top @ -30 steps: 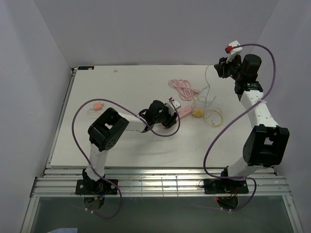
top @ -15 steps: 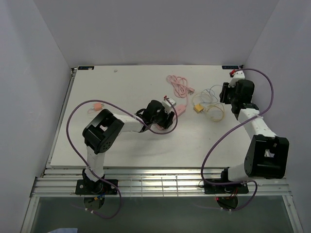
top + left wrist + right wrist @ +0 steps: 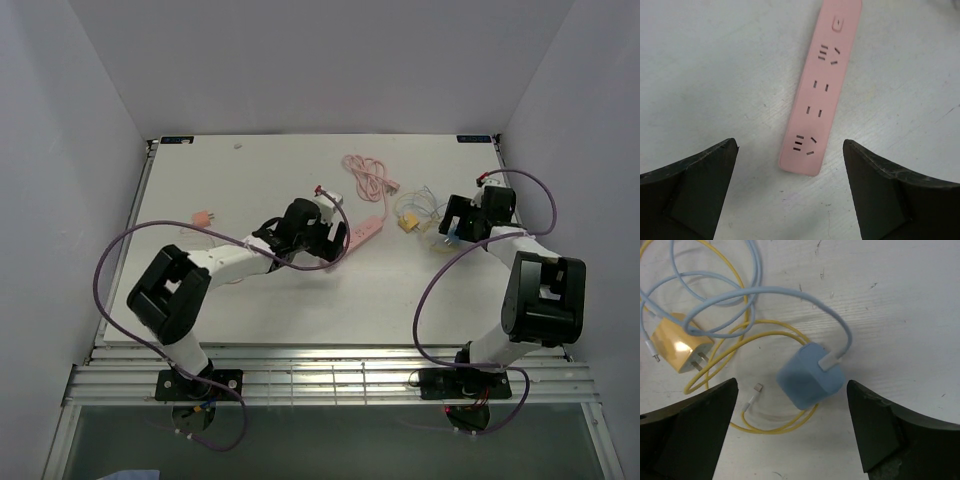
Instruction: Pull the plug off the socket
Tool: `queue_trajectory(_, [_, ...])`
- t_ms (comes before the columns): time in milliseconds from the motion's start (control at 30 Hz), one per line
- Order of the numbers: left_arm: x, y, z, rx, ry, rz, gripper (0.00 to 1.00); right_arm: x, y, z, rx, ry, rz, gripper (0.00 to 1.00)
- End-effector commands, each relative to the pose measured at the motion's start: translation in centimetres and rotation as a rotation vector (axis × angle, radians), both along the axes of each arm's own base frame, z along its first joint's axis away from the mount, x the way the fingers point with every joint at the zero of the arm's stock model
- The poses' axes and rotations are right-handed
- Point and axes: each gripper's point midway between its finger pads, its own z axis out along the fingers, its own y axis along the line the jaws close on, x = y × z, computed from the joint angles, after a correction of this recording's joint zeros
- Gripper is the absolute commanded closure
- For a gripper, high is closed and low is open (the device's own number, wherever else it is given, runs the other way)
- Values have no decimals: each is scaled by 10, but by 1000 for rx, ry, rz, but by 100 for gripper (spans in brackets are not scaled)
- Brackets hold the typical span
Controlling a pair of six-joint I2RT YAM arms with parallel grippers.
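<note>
The white table [image 3: 255,312] carries everything, and the two arms reach over its middle from the near edge. The left gripper [image 3: 790,146] hangs just above the near end of the pink power strip [image 3: 822,85], its fingers spread wide with nothing between them and touching nothing. The right gripper [image 3: 792,384] hangs equally wide and empty over a blue charger [image 3: 811,376]. The strip lies flat near the centre of the table, its thin pink cord [image 3: 368,180] coiled beyond its far end. Every outlet along its face shows bare slots, so no plug sits in it. The blue charger rests on the table well apart from the strip, and a yellow charger [image 3: 680,347] lies near it with its prongs exposed, among loose loops of blue cable [image 3: 755,290] and yellow cable [image 3: 725,360]. Judging by this, the pull is done and the plug is set down and let go; little seems left beyond drawing the arms clear. A small pink piece [image 3: 205,217] sits alone toward the left edge, too small to identify. No brand, label or writing can be read anywhere; the strip shows only a small button at its far end.
</note>
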Motion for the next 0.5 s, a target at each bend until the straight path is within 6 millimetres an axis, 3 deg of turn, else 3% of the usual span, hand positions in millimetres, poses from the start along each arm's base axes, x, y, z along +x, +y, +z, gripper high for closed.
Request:
queue_trajectory(0, [19,26,80,-76,-160,190,2,25,7,65,39,-150,21,10])
queue_trajectory(33, [17,36,84,-61,-154,235,2,26,8,89,37,-206,26,10])
queue_trajectory(100, [26,56,118,-94,-205,388,2,28,7,126,23,-284,25,10])
queue_trajectory(133, [22,67,119,-64,-179,435,2,24,7,152,11,-339,31,10])
queue_trajectory(167, [26,71,142,-95,-198,479,2,22,7,168,3,-362,38,10])
queue_trajectory(233, [22,91,163,-111,-206,586,2,12,4,210,-30,-421,27,10])
queue_trajectory(333, [18,118,197,-170,-258,706,2,-4,-6,250,-83,-493,-23,10])
queue_trajectory(467, [15,147,219,-256,-291,780,2,-27,-19,272,-139,-540,-103,10])
